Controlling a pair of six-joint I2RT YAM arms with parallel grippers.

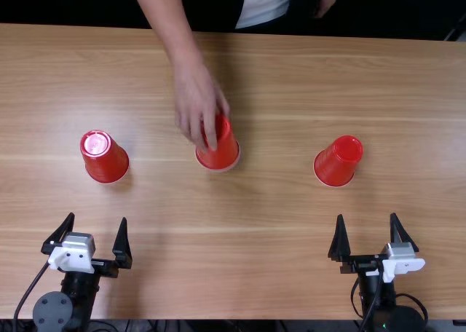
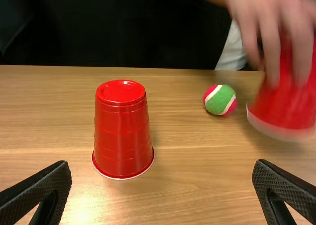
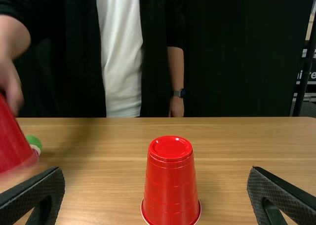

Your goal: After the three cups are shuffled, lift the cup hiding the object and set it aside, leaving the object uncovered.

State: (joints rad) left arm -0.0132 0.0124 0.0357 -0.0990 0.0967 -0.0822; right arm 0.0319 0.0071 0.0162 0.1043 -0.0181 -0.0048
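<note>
Knurled left gripper (image 1: 96, 218) splayed; hand (image 1: 198, 106) holds tapered cup (image 1: 222, 151), seemingly tilted, beside ball (image 2: 220, 100).

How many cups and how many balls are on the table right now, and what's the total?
Red plastic cups: 3 (left cup, middle cup, right cup)
Green and pink ball: 1
Total: 4

Bright even light, soft shadows; the tilted cup (image 2: 284, 111) is blurred.
</note>
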